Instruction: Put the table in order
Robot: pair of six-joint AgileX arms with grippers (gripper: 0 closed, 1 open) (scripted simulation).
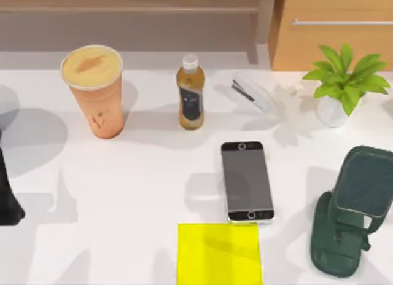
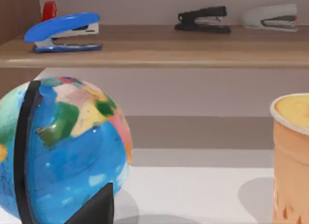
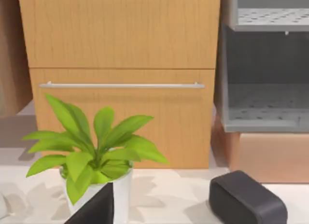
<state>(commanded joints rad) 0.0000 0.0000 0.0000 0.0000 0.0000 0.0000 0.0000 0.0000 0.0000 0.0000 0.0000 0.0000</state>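
Surface (image 1: 123, 174) spread across whole top view, cluttered; likely first pick white stapler (image 1: 252, 93) lying between tea bottle (image 1: 191, 94) and potted plant (image 1: 344, 82), gripped across narrow body, onto shelf (image 2: 154, 50) by black stapler (image 2: 202, 19); left pincer (image 2: 94, 209), right pincer (image 3: 94, 209) openness: cannot tell.

Large flat white tabletop (image 1: 147, 193): smooth, plain, level, spans full width of top view from upper band just below brown shelf down to bottom edge. Surface lit, crossed by soft grey shadows, darkest at left edge. Same white surface along bottom of left wrist view (image 2: 193, 195) and right wrist view (image 3: 174, 200).
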